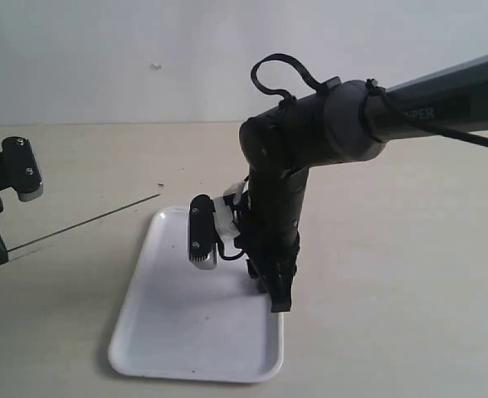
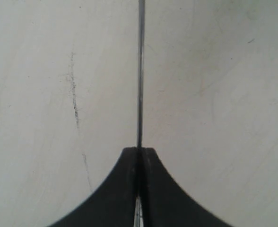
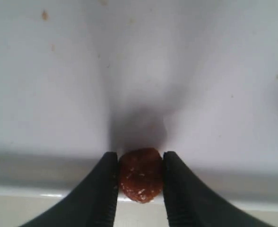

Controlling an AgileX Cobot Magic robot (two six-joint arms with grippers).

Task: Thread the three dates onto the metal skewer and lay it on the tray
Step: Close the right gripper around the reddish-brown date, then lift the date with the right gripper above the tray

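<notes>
One date (image 3: 140,174), reddish-brown and wrinkled, is pinched between the black fingers of my right gripper (image 3: 140,157), which is shut on it just over the rim of the white tray (image 3: 35,165). In the exterior view the right gripper (image 1: 279,300) points down at the tray (image 1: 169,332) near its right edge, and the arm hides the date. My left gripper (image 2: 139,150) is shut on the metal skewer (image 2: 140,71), which sticks straight out from the closed jaws. In the exterior view the skewer (image 1: 86,221) slants up from the left gripper (image 1: 3,249) toward the tray's far left corner.
A pale wooden tabletop (image 1: 393,274) surrounds the tray, with a white wall behind it. The right arm's bulky wrist and camera (image 1: 202,232) hang over the right side of the tray. A faint dark scratch (image 2: 75,109) marks the table under the skewer.
</notes>
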